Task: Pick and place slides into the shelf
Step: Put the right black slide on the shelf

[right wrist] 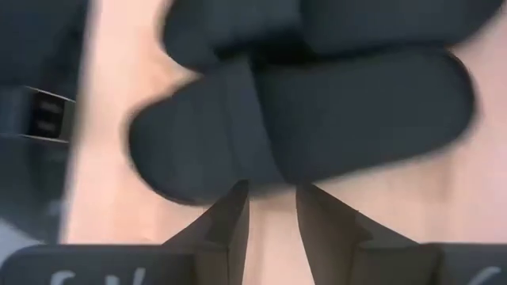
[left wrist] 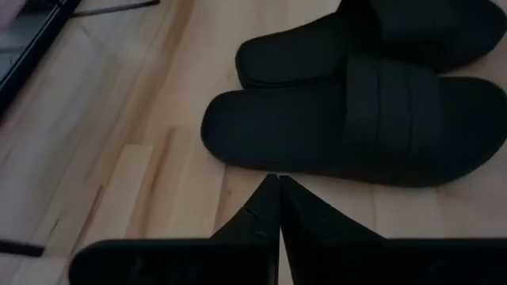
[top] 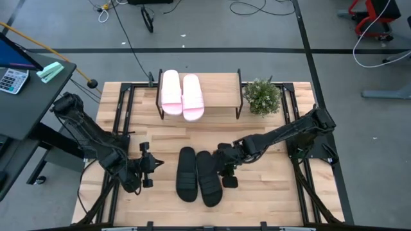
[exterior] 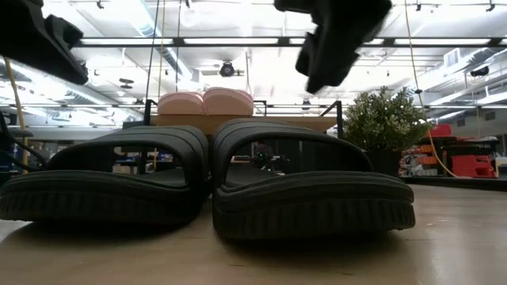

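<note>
The black slides (top: 198, 174), judged light and pliable, would best be taken by a strap edge by the slightly parted right claw (top: 226, 168), while the left claw (top: 151, 165) is held closed.

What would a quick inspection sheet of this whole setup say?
Surface: wood table, slatted.
Job's things: pink slides on the shelf; black slides side by side on the table.
Clutter: small plant beside the shelf.
Hands: left hand shut, beside the black slides; right hand open, at the other side of them.
Cables: several on the floor.
Surroundings: desk with a calculator.
</note>
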Available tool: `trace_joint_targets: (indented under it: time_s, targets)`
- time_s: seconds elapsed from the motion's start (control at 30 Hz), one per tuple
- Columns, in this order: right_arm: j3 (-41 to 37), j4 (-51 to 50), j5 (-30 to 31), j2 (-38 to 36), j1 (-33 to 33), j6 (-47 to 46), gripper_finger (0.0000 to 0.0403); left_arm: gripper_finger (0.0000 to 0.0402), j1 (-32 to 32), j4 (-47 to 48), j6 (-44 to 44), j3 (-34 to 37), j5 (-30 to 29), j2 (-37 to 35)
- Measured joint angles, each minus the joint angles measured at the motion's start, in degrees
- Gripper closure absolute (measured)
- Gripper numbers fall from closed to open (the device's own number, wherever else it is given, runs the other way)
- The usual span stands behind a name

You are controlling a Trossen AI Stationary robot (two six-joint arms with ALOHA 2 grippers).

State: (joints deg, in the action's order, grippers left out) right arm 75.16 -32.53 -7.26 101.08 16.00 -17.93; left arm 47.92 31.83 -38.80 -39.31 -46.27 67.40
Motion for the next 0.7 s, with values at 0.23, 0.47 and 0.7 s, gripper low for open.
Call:
trace_joint_targets:
  time_s: [0.23,0.47,0.7]
  targets:
    - [0.02,3.39,-8.34,-0.02,-5.23,3.70,0.0275,0.0384,-2.29,-3.72,5.53,2.25,0.16,0.00]
    - [0.02,3.95,-9.62,-0.02,-7.31,11.56,0.0234,0.0373,-3.98,-3.79,9.94,2.25,1.37,-0.02]
    - [0.09,5.07,-10.51,2.29,-7.86,11.22,0.0191,0.0380,-5.01,-4.20,9.60,2.25,6.62,-0.02]
